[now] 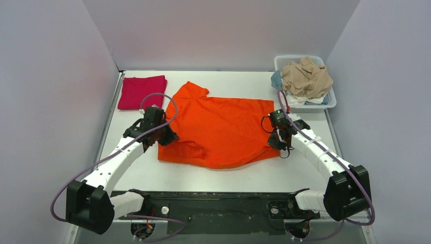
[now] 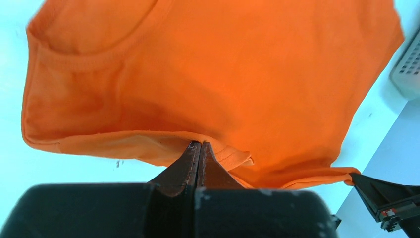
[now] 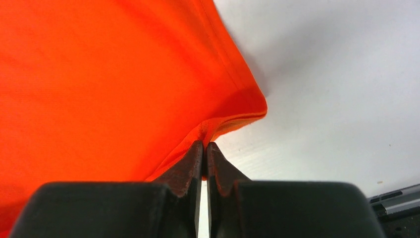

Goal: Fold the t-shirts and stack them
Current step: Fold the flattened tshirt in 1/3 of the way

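Observation:
An orange t-shirt [image 1: 221, 127] lies spread across the middle of the white table, its near edge partly folded over. My left gripper [image 1: 165, 136] is shut on the shirt's left edge; the left wrist view shows the jaws [image 2: 200, 145] pinching a fold of orange cloth [image 2: 213, 74]. My right gripper [image 1: 277, 140] is shut on the shirt's right near corner; in the right wrist view the jaws [image 3: 204, 144] clamp the hem of the orange cloth [image 3: 109, 84]. A folded magenta t-shirt [image 1: 142, 91] lies at the back left.
A white basket [image 1: 331, 99] at the back right holds a beige garment [image 1: 307, 76] and other clothes. Grey walls close in the left, back and right sides. A black rail [image 1: 213, 203] runs along the near edge between the arm bases.

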Motion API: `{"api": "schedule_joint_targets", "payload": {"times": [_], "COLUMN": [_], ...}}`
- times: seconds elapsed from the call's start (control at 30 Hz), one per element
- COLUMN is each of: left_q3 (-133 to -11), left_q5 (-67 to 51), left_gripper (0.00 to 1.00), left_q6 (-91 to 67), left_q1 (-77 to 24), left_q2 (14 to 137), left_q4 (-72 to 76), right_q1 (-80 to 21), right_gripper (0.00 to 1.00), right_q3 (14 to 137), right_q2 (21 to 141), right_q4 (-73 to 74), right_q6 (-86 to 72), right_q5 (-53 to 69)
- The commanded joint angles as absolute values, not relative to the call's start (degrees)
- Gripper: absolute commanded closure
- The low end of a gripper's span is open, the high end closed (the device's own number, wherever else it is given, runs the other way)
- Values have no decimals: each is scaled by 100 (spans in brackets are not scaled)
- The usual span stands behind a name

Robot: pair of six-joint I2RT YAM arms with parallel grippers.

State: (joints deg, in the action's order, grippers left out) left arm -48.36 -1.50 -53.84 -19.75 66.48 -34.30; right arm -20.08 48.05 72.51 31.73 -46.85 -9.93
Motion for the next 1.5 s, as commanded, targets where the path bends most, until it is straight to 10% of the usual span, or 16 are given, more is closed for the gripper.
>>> {"api": "schedule_joint_targets", "payload": {"times": [0.0, 0.93, 1.0, 1.17, 1.47], "left_q3": [-5384, -6874, -7273, -8120, -7676], "left_q5": [-55, 37, 60, 774, 799], "left_gripper": [100, 100, 99, 22, 15], "left_q6": [-4976, -3727, -3605, -3303, -3403], "left_q1": [-1737, -1224, -1226, -1218, -1392], "left_q2": [6847, 9151, 9515, 10056, 9052], "left_q4": [-2794, -1642, -1982, -3064, -3003], "right_q1": [-1812, -1184, -1166, -1165, -1712], "right_gripper": [100, 100, 87, 52, 10], "right_q3": [5313, 5828, 5854, 5904, 5705], "right_q2": [7618, 8892, 8947, 8784, 7684], "right_q4": [3163, 2625, 2600, 2659, 2885], "right_q6": [-4427, -4447, -4521, -4712, -4611], "right_q5": [-974, -1253, -1278, -1689, -2501]}}
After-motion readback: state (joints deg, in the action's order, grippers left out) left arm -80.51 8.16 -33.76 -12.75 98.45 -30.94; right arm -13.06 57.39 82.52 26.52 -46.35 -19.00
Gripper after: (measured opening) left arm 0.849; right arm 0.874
